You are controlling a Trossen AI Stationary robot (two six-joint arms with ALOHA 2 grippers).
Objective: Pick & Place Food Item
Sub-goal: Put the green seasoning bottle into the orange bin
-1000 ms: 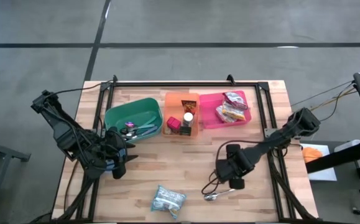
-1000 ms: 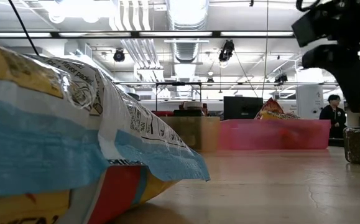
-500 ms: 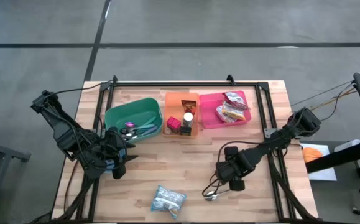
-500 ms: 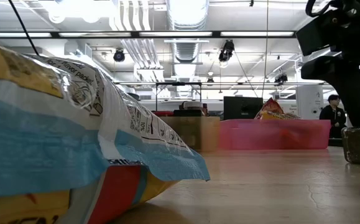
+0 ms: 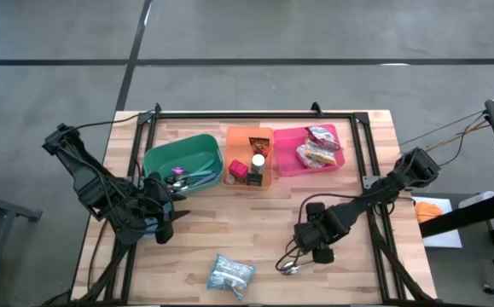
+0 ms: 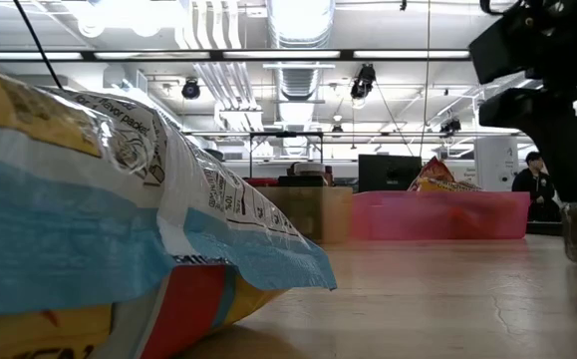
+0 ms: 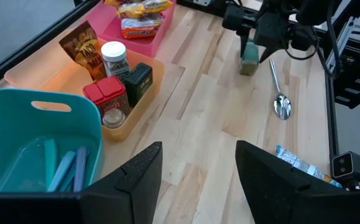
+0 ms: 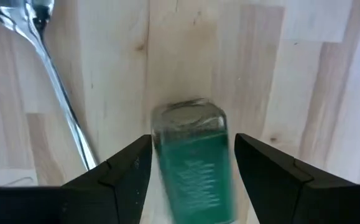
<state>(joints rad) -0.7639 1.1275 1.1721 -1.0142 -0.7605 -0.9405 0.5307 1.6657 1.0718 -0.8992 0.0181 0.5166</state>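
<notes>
Oddly, no legible wording — green-labelled jar (image 8: 192, 158) between right gripper (image 8: 192, 163) fingers.

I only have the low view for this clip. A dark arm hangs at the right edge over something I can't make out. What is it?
Observer: In its own wrist view, the right tool is part open around a small glass jar with a green label, which stands on the wooden table.
Operator: Is anything lying close to it?
Observer: Yes, a metal spoon lies on the wood right beside the jar.
Operator: And the other arm?
Observer: The left tool is open with nothing between its fingers, and it is beside the teal plastic bin.
</notes>
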